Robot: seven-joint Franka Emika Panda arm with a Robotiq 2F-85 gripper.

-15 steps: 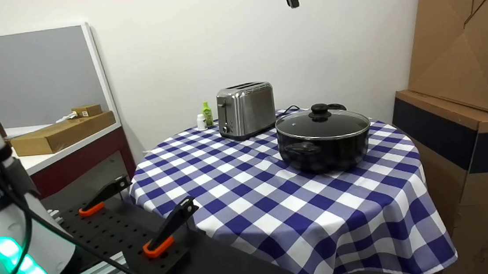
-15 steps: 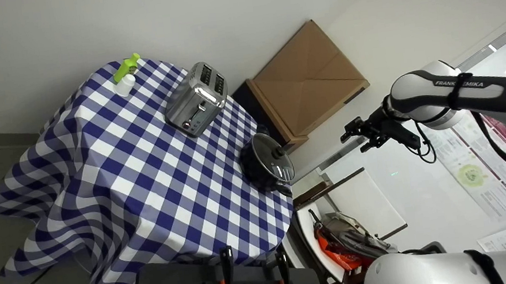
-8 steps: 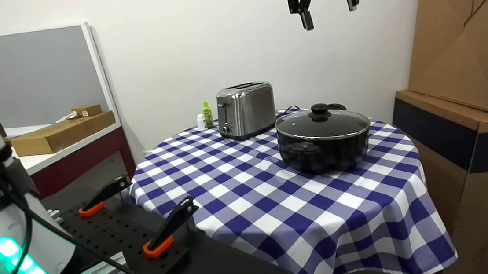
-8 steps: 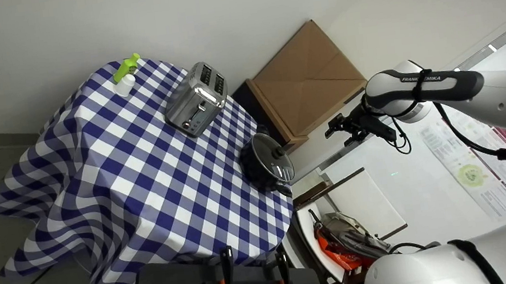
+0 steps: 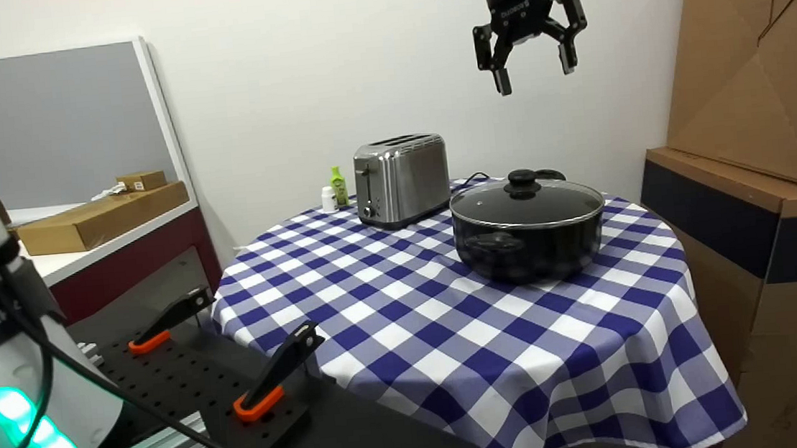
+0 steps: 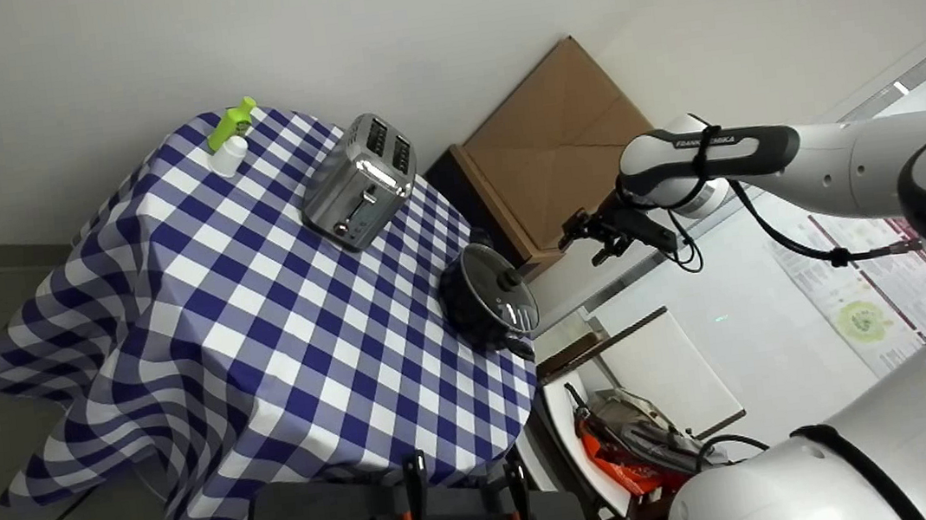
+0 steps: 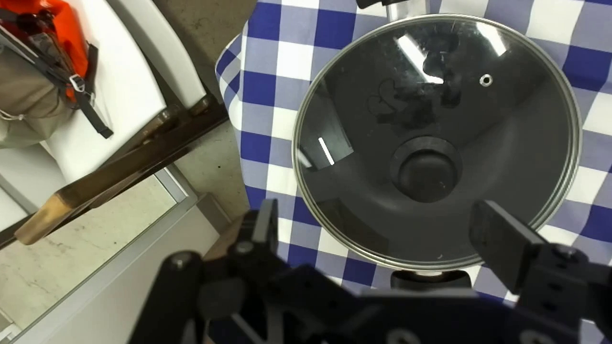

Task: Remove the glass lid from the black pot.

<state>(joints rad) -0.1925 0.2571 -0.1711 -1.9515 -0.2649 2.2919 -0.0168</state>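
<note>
Below, well apart from the wide-spread tool [image 5: 537, 81]: the glass lid [image 5: 528, 207] on the black pot [image 5: 556, 250]

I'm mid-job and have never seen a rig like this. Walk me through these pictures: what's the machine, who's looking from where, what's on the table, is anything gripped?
The machine is a white jointed arm ending in a black, two-fingered pincer. Both exterior views look in from outside the robot, from different places. The wrist view is taken from the arm's own wrist, so the pincer's fingers reach in from the bottom of that picture, with the glass lid beyond them.

On the checked tablecloth stand the black pot, a silver toaster and, beside that, a white bottle and a green bottle. The lid sits on the pot, its black knob on top.

Nothing is held: the pincer hangs open in the air, apart from the lid.
</note>
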